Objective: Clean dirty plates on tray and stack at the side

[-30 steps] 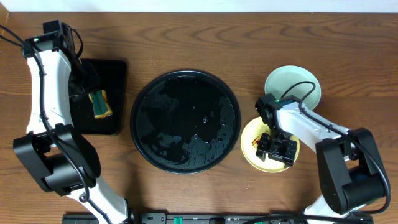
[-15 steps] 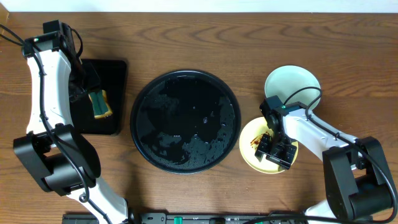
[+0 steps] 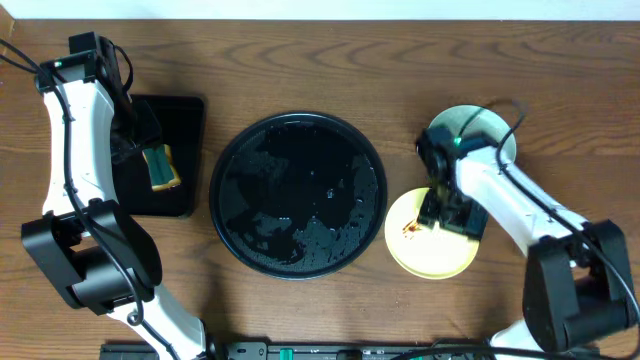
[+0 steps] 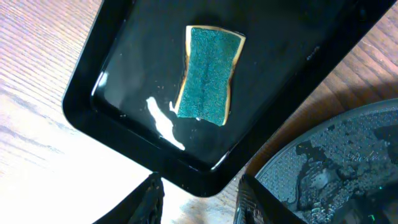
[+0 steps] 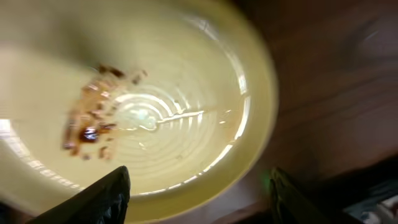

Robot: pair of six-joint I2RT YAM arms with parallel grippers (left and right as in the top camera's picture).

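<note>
The round black tray [image 3: 297, 195] lies wet in the middle of the table, with no plate on it. The pale yellow plate [image 3: 430, 250], with a brown smear, lies to its right and fills the right wrist view [image 5: 161, 81]. One mint plate [image 3: 482, 125] lies behind it, partly under my right arm. No other plate shows. My right gripper [image 3: 452, 213] is open over the yellow plate, right of its middle. My left gripper [image 3: 140, 148] is open and empty above the rectangular tray.
A small rectangular black tray [image 3: 185, 125] at the left holds a green-and-yellow sponge [image 3: 163, 167], seen also in the left wrist view [image 4: 208, 74]. The round tray's edge [image 4: 348, 168] lies close beside it. Bare wood surrounds the trays and plates.
My right gripper has moved from the yellow plate's near right part toward its far rim, and the arm now crosses the mint plate. The left arm has not moved.
</note>
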